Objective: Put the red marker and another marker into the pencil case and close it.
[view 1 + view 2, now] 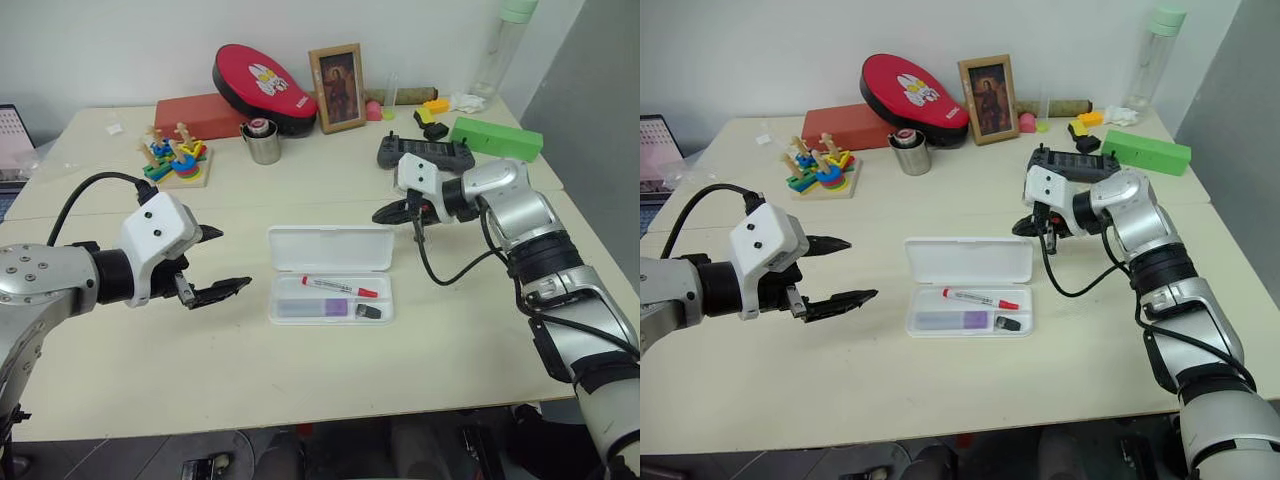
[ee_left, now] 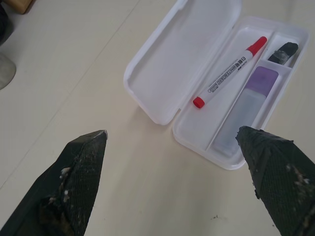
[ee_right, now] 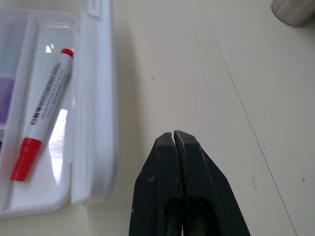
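Beside the far right corner of the pencil case [image 1: 331,274], right gripper [image 1: 384,215] pinched together, holding nothing. Left of the case, left gripper [image 1: 222,262] spread wide, also holding nothing. On the table [image 1: 300,370], case lying flat with lid swung back. Inside the tray, red marker [image 1: 340,287] along the far side, lavender marker [image 1: 322,308] just beside it nearer the front.
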Robot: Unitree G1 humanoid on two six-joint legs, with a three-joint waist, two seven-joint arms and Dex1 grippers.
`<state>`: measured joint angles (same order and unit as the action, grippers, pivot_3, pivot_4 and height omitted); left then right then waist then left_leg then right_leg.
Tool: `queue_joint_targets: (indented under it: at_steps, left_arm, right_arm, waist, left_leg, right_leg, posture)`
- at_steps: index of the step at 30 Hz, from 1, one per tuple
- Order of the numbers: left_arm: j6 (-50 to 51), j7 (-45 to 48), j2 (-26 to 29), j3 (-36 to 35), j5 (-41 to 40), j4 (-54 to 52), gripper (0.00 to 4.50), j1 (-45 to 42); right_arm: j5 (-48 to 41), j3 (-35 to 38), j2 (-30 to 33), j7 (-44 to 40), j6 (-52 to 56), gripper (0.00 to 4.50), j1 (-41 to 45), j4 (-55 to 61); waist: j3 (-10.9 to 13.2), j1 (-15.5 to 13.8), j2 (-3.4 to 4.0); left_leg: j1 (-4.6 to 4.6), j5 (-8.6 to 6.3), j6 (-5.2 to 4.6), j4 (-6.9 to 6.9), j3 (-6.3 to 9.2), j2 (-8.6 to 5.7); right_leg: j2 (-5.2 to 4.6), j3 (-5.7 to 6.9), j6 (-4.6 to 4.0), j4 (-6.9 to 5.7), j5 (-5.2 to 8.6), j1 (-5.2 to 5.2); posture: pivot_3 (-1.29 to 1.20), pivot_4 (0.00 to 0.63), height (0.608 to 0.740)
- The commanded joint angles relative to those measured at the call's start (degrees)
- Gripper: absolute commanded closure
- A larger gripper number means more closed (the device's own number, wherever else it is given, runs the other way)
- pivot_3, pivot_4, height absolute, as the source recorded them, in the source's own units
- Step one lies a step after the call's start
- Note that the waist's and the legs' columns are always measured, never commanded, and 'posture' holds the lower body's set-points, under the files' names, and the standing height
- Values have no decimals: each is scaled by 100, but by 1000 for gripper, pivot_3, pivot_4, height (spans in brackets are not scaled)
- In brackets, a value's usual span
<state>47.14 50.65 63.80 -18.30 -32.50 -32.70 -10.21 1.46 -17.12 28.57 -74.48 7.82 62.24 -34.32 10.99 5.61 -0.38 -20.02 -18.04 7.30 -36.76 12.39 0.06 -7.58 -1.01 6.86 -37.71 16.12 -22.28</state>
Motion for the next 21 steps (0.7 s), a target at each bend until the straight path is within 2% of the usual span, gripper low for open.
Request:
queue_joint_targets:
  at_steps: [1, 9, 21]
  left_arm:
    - [-139, 21, 87, -138, 70, 18, 0, -63]
    - [-188, 88, 156, -77, 84, 113, 0, -133]
    - [-153, 85, 162, -110, 65, 73, 0, -80]
  right_arm:
    - [-93, -78, 2, -237, 141, 4482, -215, 644]
    - [-123, -299, -28, -385, 492, 4482, -793, 1581]
    - [-216, -490, 26, -482, 859, 4482, -1055, 2991]
  waist:
    - [0, -3, 0]
    - [0, -9, 1]
    - [0, -33, 0]
  left_leg:
    - [0, 0, 0, 1, 0, 0]
    - [1, 0, 0, -5, 1, 0]
    - [2, 0, 0, -4, 1, 0]
  right_leg:
    - [0, 1, 0, 0, 0, 0]
    - [0, 0, 0, -6, 0, 1]
    - [1, 0, 0, -7, 0, 0]
  posture:
    - [0, 150, 740]
    - [0, 150, 740]
    - [0, 150, 740]
